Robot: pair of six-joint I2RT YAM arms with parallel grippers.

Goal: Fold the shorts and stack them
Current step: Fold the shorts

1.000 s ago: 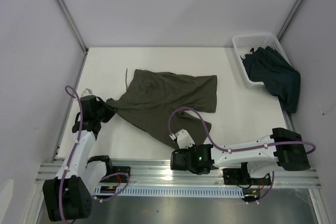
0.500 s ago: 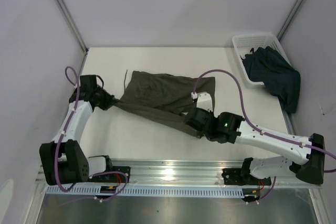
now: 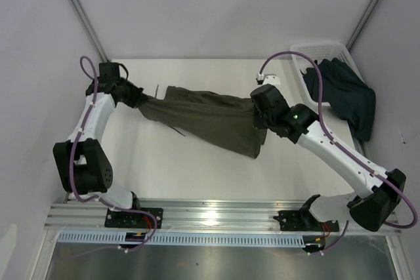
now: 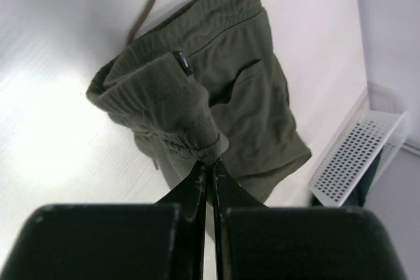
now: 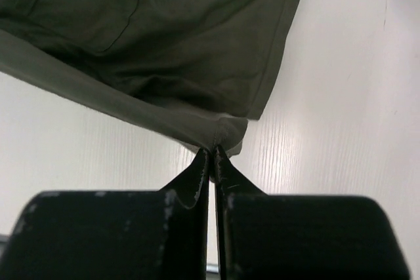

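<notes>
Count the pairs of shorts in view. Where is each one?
2. The olive-green shorts stretch between the left gripper and right gripper, mid-table. The dark shorts drape over the white basket, far right; others may hide underneath.

Left gripper, clamped on the olive-green shorts, went from mid-left toward the far-left of the table. Right gripper swung from the near edge toward the white basket, carrying its corner. The shorts are now drawn taut between the two.

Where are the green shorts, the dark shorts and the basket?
green shorts (image 3: 210, 119), top view, middle of the cloth.
dark shorts (image 3: 344, 93), top view, middle of the heap.
basket (image 3: 321, 45), top view, far rim.
</notes>
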